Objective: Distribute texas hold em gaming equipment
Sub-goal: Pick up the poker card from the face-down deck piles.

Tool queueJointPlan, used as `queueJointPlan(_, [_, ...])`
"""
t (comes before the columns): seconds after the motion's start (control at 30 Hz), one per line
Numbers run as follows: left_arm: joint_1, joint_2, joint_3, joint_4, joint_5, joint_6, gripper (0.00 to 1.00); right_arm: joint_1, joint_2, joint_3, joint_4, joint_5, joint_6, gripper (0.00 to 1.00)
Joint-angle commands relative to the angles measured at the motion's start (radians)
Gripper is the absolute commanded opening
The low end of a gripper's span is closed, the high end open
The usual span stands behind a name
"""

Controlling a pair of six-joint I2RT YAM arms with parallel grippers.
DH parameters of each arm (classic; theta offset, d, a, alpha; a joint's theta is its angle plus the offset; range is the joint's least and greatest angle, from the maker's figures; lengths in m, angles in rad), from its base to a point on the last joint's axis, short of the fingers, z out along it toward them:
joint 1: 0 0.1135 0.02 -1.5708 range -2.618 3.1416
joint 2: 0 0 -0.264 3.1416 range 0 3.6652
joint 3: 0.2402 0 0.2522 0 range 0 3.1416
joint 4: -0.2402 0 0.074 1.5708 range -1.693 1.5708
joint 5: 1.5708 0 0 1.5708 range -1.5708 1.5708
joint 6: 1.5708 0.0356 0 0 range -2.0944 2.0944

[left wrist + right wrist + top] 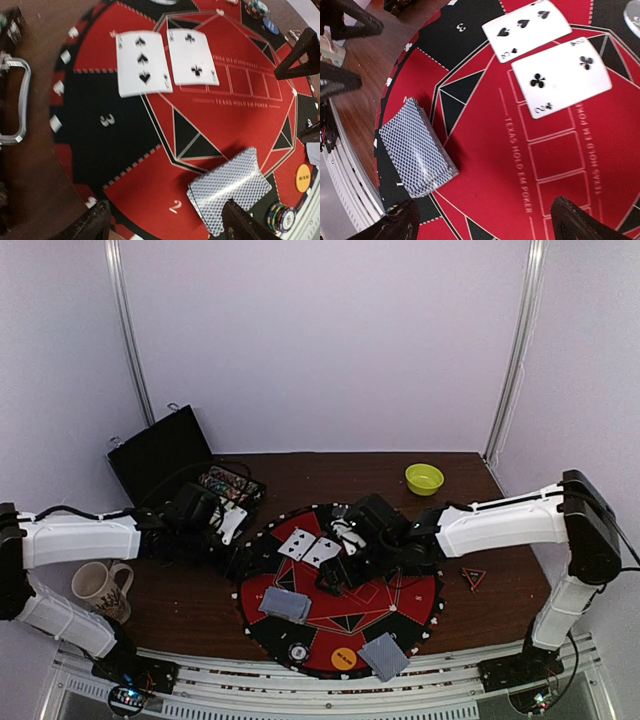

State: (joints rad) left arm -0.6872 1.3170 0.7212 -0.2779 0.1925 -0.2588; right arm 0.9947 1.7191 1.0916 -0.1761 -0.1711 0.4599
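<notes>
Both arms are parked over the round red-and-black mat (415, 598) on the tabletop (300, 475), and neither is holding a thing. The left hand (167, 226) sits at the mat's left edge with its fingers (95, 222) spread wide and mostly mat showing between them. The right hand (490, 225) hangs over the middle of the mat, above the printed card boxes, also wide and empty. On the far-left part of the mat the three of spades (297, 543) and the two of clubs (322, 552) lie face up, side by side. A face-down stack (285, 604) of grey-blue cards sits on the near-left, by the seat marked 2; in the left wrist view it's close to one finger but not gripped. A second face-down stack (384, 656) lies at the near edge, toward the right. The orange button (343, 659) is just left of that, and a chip stack (298, 651) sits further left on the near rim. A blue button (270, 26) shows up at the far side of the mat in the left wrist view. Off the mat there's a lime-green bowl (424, 478) at the far right, a mug (100, 587) at the near left, and an open black case (160, 450) behind the left arm.
</notes>
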Motion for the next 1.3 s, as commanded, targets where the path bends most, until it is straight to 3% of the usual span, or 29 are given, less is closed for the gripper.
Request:
queueJointPlan(0.0, [-0.001, 0.017, -0.082, 0.098, 0.137, -0.171, 0.80, 0.053, 0.111, 0.116, 0.063, -0.016, 0.056, 0.94])
queueJointPlan(0.17, [0.005, 0.061, -0.124, 0.174, 0.152, -0.214, 0.77, 0.101, 0.232, 0.217, 0.019, 0.052, 0.037, 0.93])
queueJointPlan(0.33, [0.010, 0.117, -0.123, 0.202, 0.194, -0.227, 0.66, 0.137, 0.311, 0.280, -0.047, 0.131, -0.012, 0.88])
queueJointPlan(0.67, [0.011, 0.148, -0.113, 0.204, 0.237, -0.182, 0.55, 0.206, 0.346, 0.298, -0.210, 0.358, -0.098, 0.82])
queueJointPlan(1.1, [0.011, 0.194, -0.125, 0.250, 0.256, -0.184, 0.55, 0.210, 0.265, 0.237, -0.233, 0.345, -0.097, 0.82])
queueJointPlan(1.27, [0.011, 0.194, -0.129, 0.253, 0.254, -0.183, 0.56, 0.203, 0.208, 0.205, -0.134, 0.195, -0.112, 0.80])
